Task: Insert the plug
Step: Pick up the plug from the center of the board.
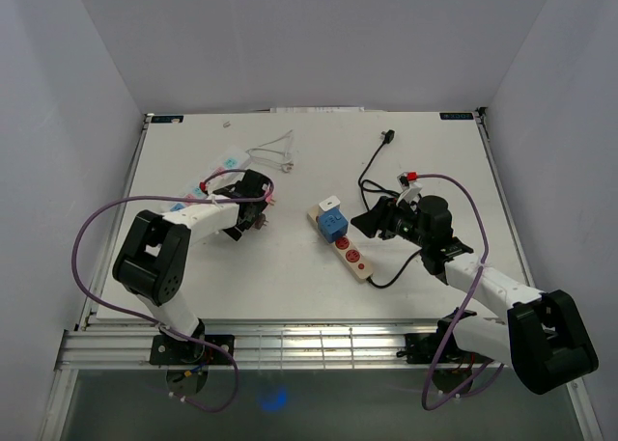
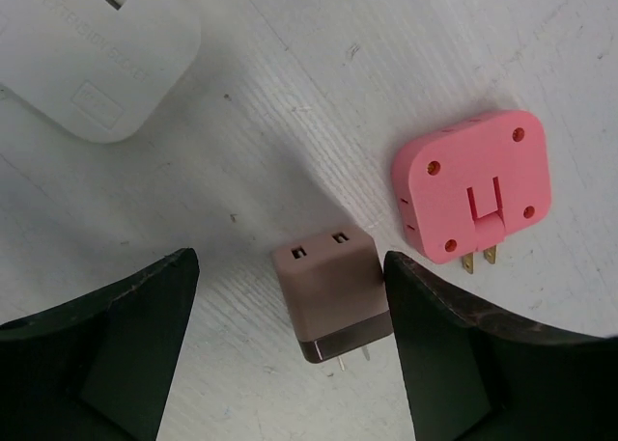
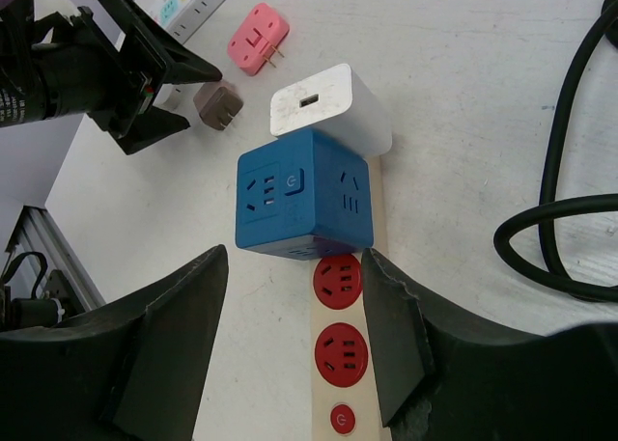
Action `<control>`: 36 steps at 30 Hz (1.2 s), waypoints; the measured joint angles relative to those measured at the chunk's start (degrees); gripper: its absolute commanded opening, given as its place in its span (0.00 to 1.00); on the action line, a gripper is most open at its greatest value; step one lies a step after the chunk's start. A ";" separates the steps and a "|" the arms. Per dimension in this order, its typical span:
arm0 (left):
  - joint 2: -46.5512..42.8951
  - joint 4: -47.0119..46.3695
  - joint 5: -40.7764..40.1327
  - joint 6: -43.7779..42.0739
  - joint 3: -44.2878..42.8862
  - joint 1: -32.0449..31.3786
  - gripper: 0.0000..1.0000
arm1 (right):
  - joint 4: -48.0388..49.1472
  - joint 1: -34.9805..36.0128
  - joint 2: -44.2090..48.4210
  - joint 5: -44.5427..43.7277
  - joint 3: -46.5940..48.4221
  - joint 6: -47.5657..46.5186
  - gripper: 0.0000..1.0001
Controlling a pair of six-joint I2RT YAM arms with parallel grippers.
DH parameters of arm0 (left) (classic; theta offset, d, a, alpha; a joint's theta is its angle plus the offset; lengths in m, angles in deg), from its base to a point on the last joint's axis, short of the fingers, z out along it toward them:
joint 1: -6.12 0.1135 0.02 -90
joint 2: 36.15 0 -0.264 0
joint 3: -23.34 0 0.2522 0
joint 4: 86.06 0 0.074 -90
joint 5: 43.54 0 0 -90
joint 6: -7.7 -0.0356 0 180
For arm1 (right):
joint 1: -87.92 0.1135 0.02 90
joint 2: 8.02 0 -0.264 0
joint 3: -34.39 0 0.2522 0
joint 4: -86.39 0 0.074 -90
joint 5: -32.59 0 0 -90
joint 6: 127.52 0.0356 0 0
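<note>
Plug (image 2: 333, 301), a small brown adapter, lies on its side on the table (image 1: 290, 287), left of the middle and about halfway between the near and far edges. Its two prongs point away from the left wrist.

The left gripper (image 2: 287, 296) is down at the surface with its jaws wide apart, one on each side of the brown plug. The right-hand finger (image 2: 454, 354) is just beside the plug's edge, though contact cannot be made out; the other finger stands clear. Nothing is gripped.

The right gripper (image 3: 294, 267) is also parted and holds nothing. It hangs beside the beige power strip (image 3: 338, 364), right of the table's middle.

The left wrist view shows the plug's slots and prongs, the back of the pink adapter (image 2: 475, 185) just beside it, and a corner of a white extension block (image 2: 97, 55).

The right wrist view shows the strip's red sockets, with a blue cube socket (image 3: 304, 195) and a white charger (image 3: 333, 108) on its far end. Black cable (image 3: 570, 171) loops to its right.

From the top camera the plug is partly hidden by the left gripper's body.
</note>
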 measured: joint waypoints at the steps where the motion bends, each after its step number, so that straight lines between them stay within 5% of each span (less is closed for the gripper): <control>1: 0.00 0.61 0.02 0.50 0.00 0.00 0.87 | 0.00 0.00 0.00 -0.02 0.00 0.00 0.63; 10: 0.00 2.10 0.66 2.08 0.00 0.00 0.79 | -0.17 0.00 -0.79 -0.17 0.00 0.02 0.63; 18: 0.52 0.94 3.08 1.97 -0.04 0.00 0.83 | -0.24 0.00 -1.09 -0.15 0.00 0.02 0.63; 20: 0.61 0.20 3.58 1.88 -0.13 0.00 0.75 | -0.24 0.00 -1.27 -0.15 0.00 0.02 0.63; 22: 0.90 -0.63 4.15 1.79 -0.15 0.00 0.54 | -0.26 0.00 -1.38 -0.15 0.00 0.02 0.62; 24: 1.22 -1.73 4.66 1.64 -0.15 0.00 0.43 | -0.24 0.00 -1.38 -0.15 0.00 0.02 0.62; 31: 0.98 -4.22 5.16 0.55 0.46 0.00 0.40 | -0.26 0.00 -1.36 -0.13 0.00 0.00 0.63; 33: 0.33 -5.38 5.33 0.00 1.42 -0.02 0.27 | -0.24 0.00 -1.36 -0.15 0.00 0.00 0.63; 36: -2.14 -8.46 5.90 -2.38 4.28 -0.39 0.25 | -0.26 0.00 -1.36 -0.11 0.00 -0.04 0.62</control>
